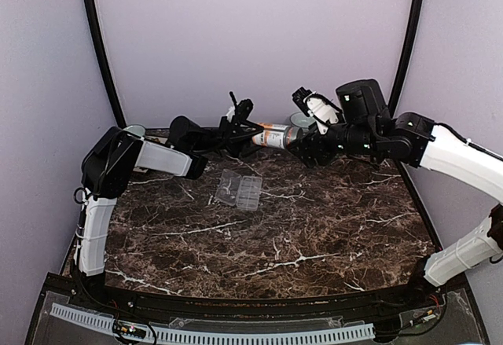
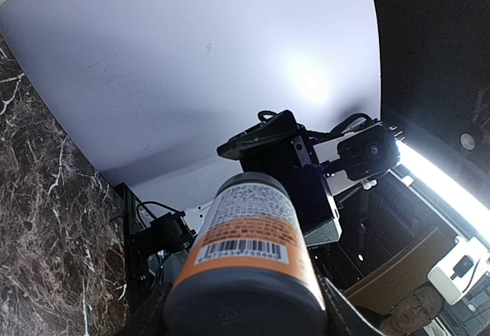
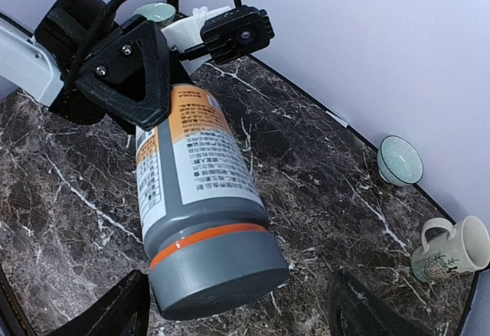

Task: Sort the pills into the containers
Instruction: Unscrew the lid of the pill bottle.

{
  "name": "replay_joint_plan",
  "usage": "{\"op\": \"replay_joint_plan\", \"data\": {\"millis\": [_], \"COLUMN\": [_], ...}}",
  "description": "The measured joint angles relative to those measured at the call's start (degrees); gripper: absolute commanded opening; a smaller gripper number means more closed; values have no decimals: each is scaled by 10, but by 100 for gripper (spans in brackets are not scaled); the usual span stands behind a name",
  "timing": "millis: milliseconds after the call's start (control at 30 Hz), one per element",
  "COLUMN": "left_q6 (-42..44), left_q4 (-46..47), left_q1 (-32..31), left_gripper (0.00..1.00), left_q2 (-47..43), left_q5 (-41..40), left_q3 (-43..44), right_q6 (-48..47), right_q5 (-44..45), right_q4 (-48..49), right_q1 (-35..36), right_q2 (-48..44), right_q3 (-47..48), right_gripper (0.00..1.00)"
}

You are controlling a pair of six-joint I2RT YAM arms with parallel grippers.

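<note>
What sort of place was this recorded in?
Probably a purpose-built robot test booth, not a home: plain lilac walls enclose a marble-patterned table, with the left arm and right arm mounted at its near edge.

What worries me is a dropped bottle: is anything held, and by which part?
The left gripper holds the bottle by its base end; the right gripper is open around the cap.

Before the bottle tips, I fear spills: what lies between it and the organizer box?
Only bare marble table between bottle and organizer box, top view.
</note>
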Motion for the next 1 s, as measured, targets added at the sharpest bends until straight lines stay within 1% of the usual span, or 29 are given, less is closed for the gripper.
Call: {"op": "replay_joint_plan", "data": {"millis": [267, 567, 767, 1000], "left_q6": [-1, -4, -4, -4], "left_q4": [0, 0, 0, 0], "left_q1": [0, 0, 0, 0], "left_gripper": [37, 37, 37, 37], "left_q2": [0, 0, 0, 0], "left_q5": [0, 0, 0, 0], "left_q3": [0, 0, 0, 0], "right_q6": [58, 157, 275, 423], "right_q5": [-70, -175, -275, -400], "right_q4": [-2, 25, 76, 143], "right_q1": [-19, -83, -141, -184], "right_q2": [-12, -38, -37, -17], "right_q3": [2, 0, -26, -65], "right_gripper": [82, 83, 82, 81]}}
